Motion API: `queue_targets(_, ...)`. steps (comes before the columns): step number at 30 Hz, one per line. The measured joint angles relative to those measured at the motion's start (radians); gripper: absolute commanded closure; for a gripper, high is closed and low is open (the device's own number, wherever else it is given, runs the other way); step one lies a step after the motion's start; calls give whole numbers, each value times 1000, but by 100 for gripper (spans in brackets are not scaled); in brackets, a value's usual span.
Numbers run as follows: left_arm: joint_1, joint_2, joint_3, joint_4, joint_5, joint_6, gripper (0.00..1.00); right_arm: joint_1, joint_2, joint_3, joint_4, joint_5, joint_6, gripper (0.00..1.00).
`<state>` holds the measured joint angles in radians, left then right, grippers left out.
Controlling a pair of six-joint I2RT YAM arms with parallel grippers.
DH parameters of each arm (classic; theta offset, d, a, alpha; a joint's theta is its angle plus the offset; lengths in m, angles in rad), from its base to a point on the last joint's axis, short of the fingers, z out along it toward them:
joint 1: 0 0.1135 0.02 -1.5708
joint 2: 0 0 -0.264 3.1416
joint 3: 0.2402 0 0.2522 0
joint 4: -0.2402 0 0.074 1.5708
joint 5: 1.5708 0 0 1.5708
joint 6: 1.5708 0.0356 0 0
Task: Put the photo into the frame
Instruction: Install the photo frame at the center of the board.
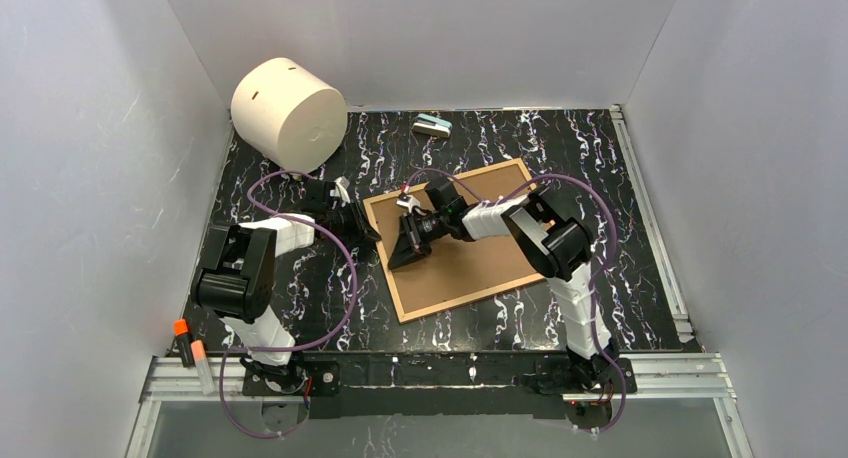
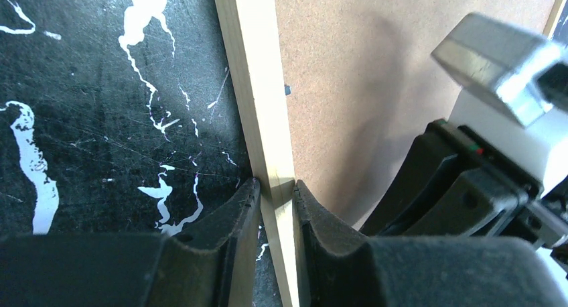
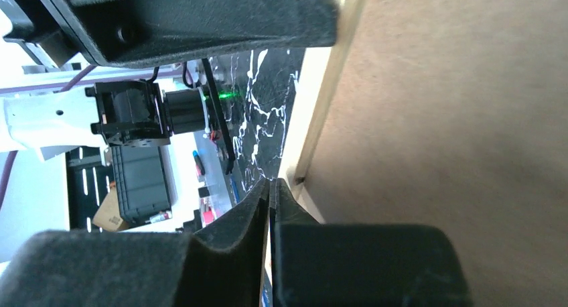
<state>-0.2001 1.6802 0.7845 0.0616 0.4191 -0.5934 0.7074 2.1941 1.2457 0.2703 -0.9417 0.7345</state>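
The frame [image 1: 480,253] lies back up on the black marbled table, its brown fibreboard back [image 2: 402,52] facing me inside a light wood edge [image 2: 258,86]. My left gripper [image 2: 276,190] is shut on that wood edge at the frame's left side [image 1: 372,236]. My right gripper [image 3: 270,183] hovers low over the back, right by the same edge [image 1: 402,258], and its jaws are pressed together with nothing seen between them. In the right wrist view the left gripper's fingers [image 3: 201,19] cross the top. The photo is out of view.
A big white cylinder [image 1: 290,113] stands at the back left. A small teal and white object [image 1: 432,126] lies at the back centre. Two orange-capped markers [image 1: 190,353] rest on the near left rail. White walls enclose the table.
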Motion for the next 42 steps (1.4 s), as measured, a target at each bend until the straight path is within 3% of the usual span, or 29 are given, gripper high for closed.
queue_targets(25, 1, 7, 11, -14, 3, 7, 82, 23, 23, 64, -148, 9, -104, 95)
queue_targets(42, 1, 7, 10, -14, 3, 7, 82, 26, 23, 114, -291, 66, -113, 76)
